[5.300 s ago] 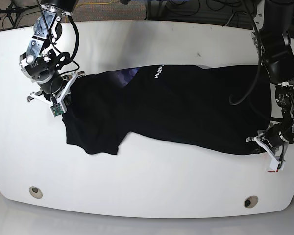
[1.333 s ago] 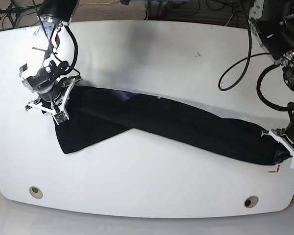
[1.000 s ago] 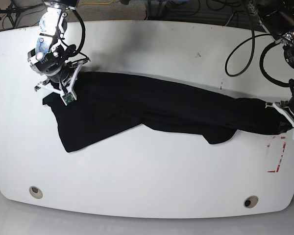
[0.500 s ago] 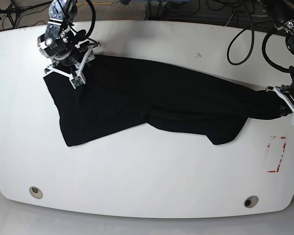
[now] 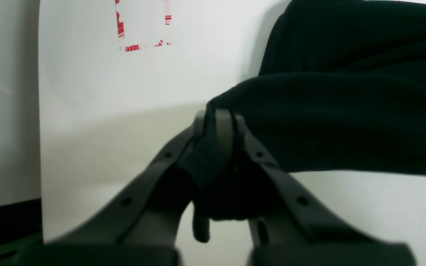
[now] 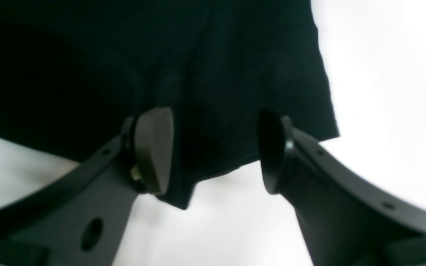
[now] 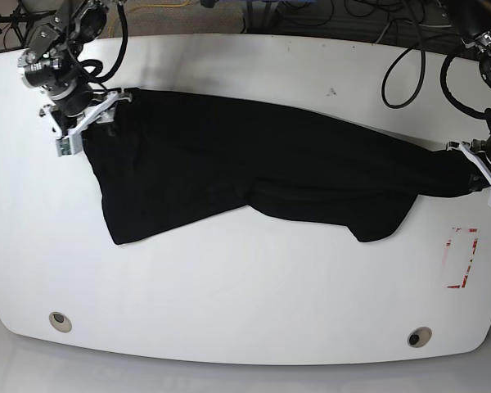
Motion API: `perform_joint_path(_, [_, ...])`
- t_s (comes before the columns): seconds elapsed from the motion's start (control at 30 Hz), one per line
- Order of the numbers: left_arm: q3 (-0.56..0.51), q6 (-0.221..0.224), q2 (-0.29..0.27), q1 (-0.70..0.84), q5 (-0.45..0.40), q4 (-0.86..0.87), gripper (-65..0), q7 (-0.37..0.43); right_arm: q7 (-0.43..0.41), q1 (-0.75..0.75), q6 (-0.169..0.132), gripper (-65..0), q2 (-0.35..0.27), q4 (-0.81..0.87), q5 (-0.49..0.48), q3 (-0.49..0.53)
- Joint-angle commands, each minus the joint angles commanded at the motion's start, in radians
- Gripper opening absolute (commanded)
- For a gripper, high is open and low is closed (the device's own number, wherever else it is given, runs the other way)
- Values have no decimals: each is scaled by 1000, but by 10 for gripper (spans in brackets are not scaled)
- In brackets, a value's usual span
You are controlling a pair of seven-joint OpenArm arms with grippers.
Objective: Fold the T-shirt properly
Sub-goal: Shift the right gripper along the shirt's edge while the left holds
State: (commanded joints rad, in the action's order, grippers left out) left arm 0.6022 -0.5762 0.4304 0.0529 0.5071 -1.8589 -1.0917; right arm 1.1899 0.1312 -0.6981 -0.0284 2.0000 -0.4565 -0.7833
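The black T-shirt lies stretched across the white table from upper left to right, with a loose flap hanging toward the front. No print shows. My left gripper at the right edge is shut on a bunched end of the T-shirt; in the left wrist view the left gripper pinches the cloth between its tips. My right gripper is at the shirt's upper left corner. In the right wrist view the right gripper is open, with the T-shirt edge lying between and beyond its spread fingers.
A red tape outline marks the table near the right edge, and the same red tape outline shows in the left wrist view. Two round holes sit near the front edge. Cables lie behind the table.
My right gripper has shifted left to the shirt's upper left corner and now stands open. The left gripper and the shirt have hardly moved in the last half second.
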Motion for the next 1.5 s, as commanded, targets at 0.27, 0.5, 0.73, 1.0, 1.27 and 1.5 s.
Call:
perform_joint_path(0.27, [0, 0, 0, -3, 0, 0, -650, 0, 8, -158, 0, -298, -60, -180, 143, -12])
perform_joint_path(0.5, [0, 0, 2, -3, 0, 0, -650, 0, -60, -269, 0, -298, -135, -453, 153, -11])
perform_joint_path(0.73, [0, 0, 2, 0, 0, 0, -650, 0, -110, -344, 0, -298, -170, -624, 153, -11])
perform_joint_path(1.0, [0, 0, 2, 3, 0, 0, -650, 0, -143, -391, 0, -296, -172, -744, 153, -11])
perform_joint_path(1.27, [0, 0, 2, 3, 0, -2, -650, -2, -204, -416, 0, -296, -147, -836, 153, 28])
perform_joint_path(1.5, [0, 0, 2, 2, 0, -2, -650, -2, -238, -423, 0, -296, -143, -899, 153, 49])
